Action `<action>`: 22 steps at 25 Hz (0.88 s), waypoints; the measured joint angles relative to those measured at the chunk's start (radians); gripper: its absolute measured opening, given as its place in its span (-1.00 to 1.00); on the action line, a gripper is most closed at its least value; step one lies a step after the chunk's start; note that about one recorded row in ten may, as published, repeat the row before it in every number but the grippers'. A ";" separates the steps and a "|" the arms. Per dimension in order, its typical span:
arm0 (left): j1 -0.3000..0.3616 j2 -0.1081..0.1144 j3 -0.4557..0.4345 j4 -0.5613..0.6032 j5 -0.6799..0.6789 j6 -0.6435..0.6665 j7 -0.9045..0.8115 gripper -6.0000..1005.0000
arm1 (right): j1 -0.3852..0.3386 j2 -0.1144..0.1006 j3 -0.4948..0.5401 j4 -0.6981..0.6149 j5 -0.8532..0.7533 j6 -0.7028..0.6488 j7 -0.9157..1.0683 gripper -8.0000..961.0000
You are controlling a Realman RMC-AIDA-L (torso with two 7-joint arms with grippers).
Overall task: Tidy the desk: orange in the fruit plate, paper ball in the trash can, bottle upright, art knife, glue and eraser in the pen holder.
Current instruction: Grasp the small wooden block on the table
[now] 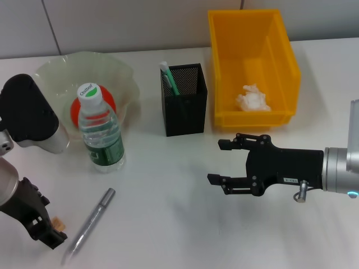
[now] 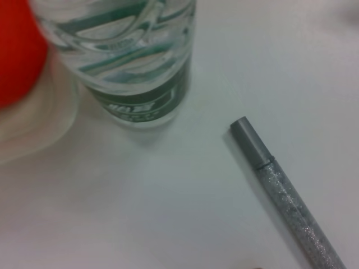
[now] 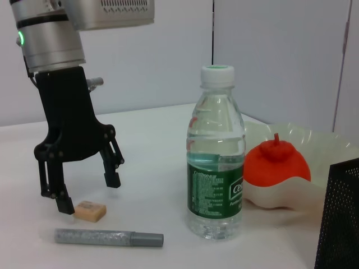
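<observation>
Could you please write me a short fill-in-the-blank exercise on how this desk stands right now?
1. The orange sits in the fruit ____.
2. The paper ball lies inside the ____ bin.
3. The bottle stands ____ beside the plate.
4. The left gripper hovers open over the ____.

Missing words: plate; yellow; upright; eraser

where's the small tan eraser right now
The small tan rectangular eraser lies on the white desk at the robot's near left, between the open fingers of the left gripper, beside the glittery silver art knife.
</observation>
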 joint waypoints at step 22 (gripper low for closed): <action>-0.012 -0.001 0.017 -0.054 -0.001 -0.015 -0.002 0.12 | 0.005 -0.001 0.000 0.000 0.000 0.002 -0.002 0.64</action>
